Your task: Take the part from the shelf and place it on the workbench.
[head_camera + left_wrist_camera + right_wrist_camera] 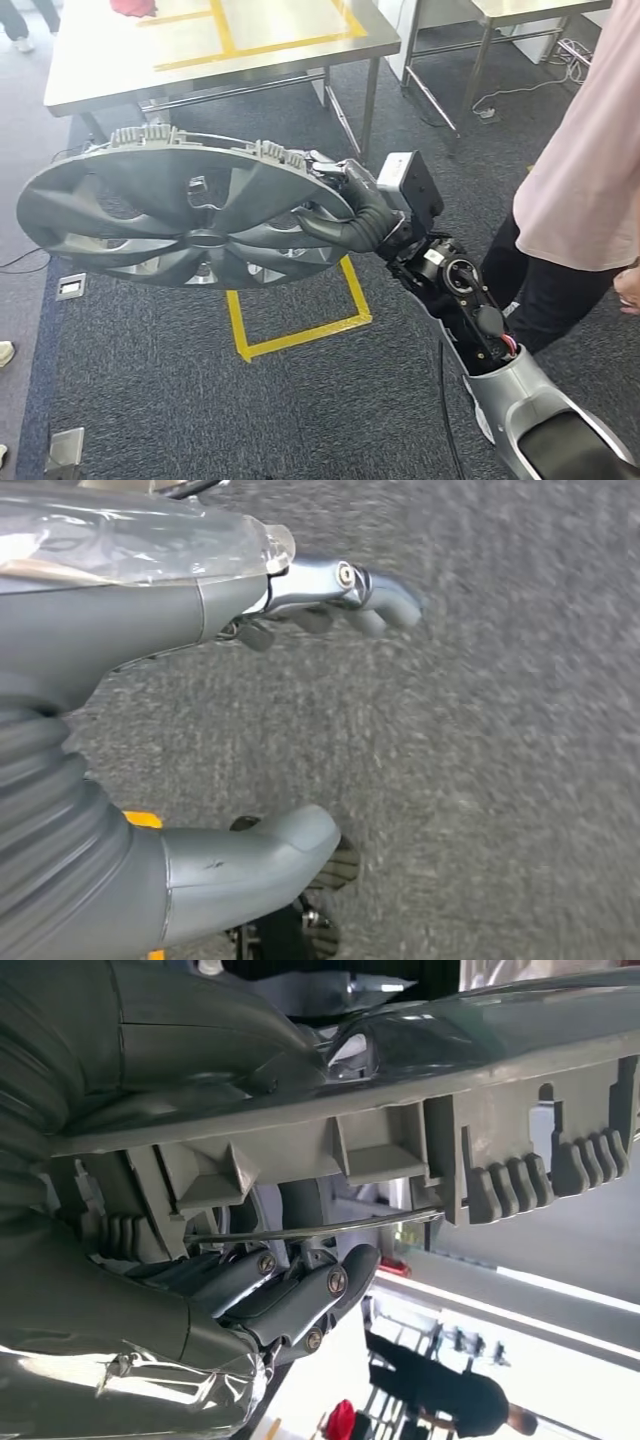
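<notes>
Carrying the part toward the desk, which lies at twelve o'clock.

The large grey wheel cover is held flat over the carpet by its rim at three o'clock, gripped by the right hand with fingers curled beneath. Held at one edge only, it could tip or slip. The left hand hangs with fingers apart, holding nothing. No writing is legible.

One grey wheel cover, held by one right hand. One left hand over carpet. Two steel tables: workbench, second table. One red object. One person beside the arm.
</notes>
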